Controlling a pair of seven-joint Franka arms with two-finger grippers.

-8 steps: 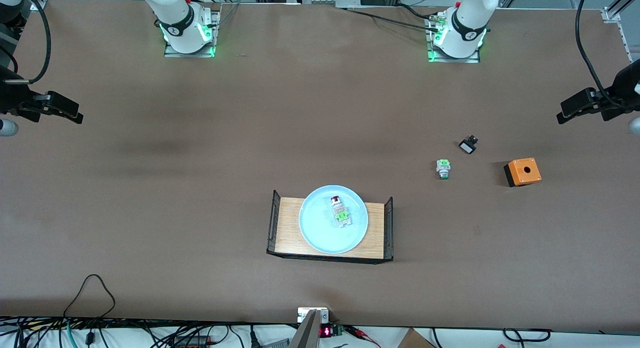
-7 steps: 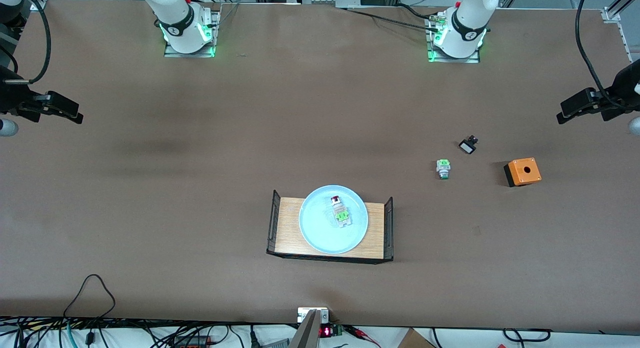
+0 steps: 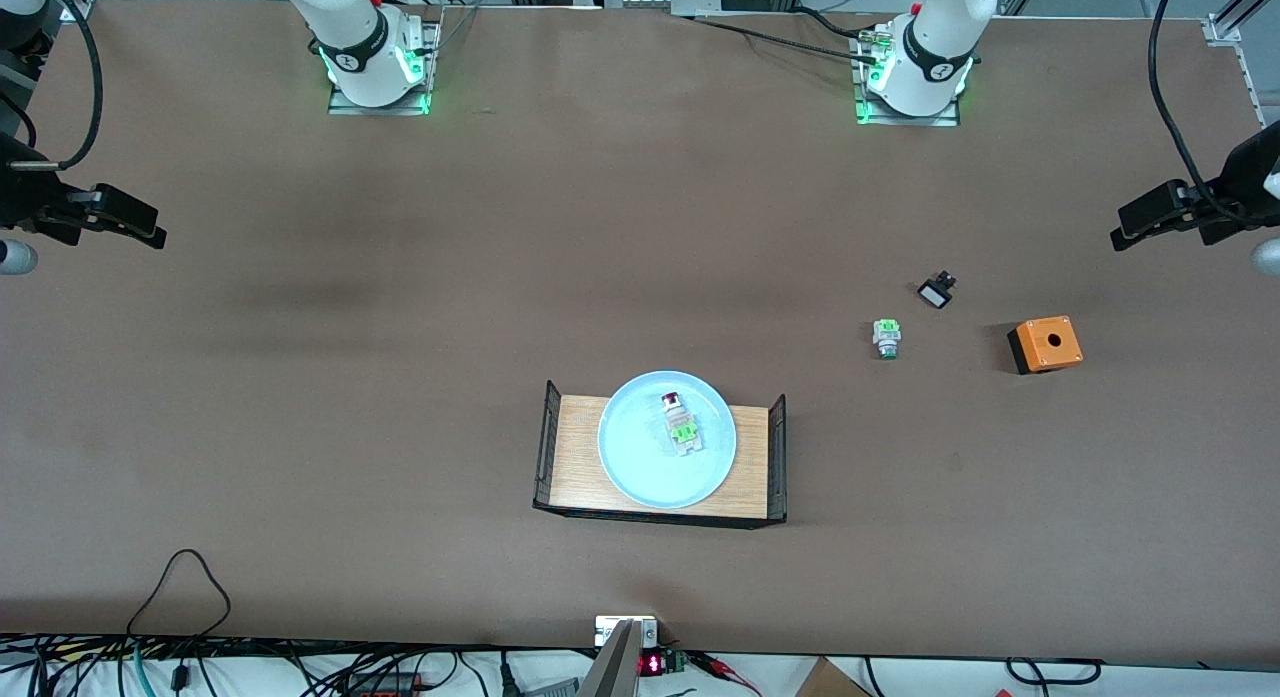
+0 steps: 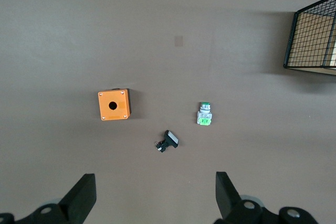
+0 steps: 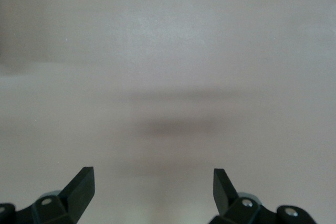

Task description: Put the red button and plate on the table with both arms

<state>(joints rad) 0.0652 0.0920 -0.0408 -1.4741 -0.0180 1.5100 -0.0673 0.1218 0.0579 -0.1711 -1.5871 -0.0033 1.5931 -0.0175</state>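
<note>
The red button (image 3: 679, 423) lies on its side in the pale blue plate (image 3: 630, 457). The plate rests on a small wooden tray (image 3: 575, 457) with black wire ends, at the middle of the brown table (image 3: 400, 377). My left gripper (image 3: 1125, 232) hangs open and empty high over the left arm's end of the table; its fingers (image 4: 84, 195) frame bare tabletop in the left wrist view. My right gripper (image 3: 150, 232) hangs open and empty high over the right arm's end; its fingers (image 5: 81, 184) frame bare table.
A green-and-silver switch (image 3: 886, 337) (image 4: 204, 115), a small black part (image 3: 937, 291) (image 4: 167, 141) and an orange box with a hole (image 3: 1045, 343) (image 4: 114, 105) lie toward the left arm's end. The tray's wire end (image 4: 312, 40) shows in the left wrist view.
The left gripper has shifted very slightly. Nothing else has moved.
</note>
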